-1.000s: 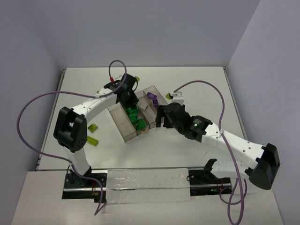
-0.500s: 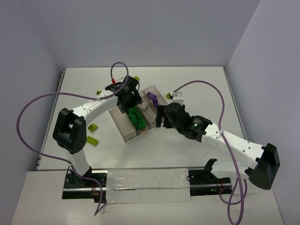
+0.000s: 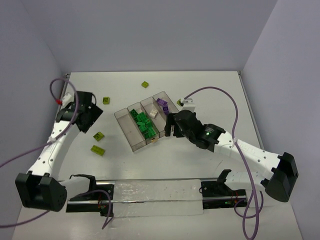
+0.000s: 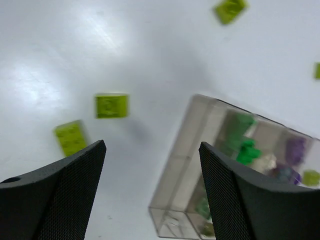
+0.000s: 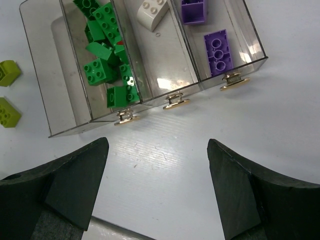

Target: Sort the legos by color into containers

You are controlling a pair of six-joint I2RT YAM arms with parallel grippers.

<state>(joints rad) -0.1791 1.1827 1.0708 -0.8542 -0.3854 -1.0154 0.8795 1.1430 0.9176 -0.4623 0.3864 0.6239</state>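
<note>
The left claw (image 4: 151, 146) is spread and empty, near loose yellow-green legos (image 3: 99, 135) toward the left edge. The right claw (image 5: 157, 142) is spread (nothing held) by the mid-bench tray (image 3: 126, 129), which holds green bricks (image 5: 102, 60), a white brick (image 5: 152, 12) and purple bricks (image 5: 217, 50).

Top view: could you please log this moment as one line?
left gripper open | right gripper open | green legos in tray | yellow-green legos on table

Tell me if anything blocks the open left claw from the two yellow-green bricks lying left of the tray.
Nothing visible does. The left claw hangs open above the table, and both yellow-green bricks lie loose just ahead of it, apart from each other and from the tray.
</note>
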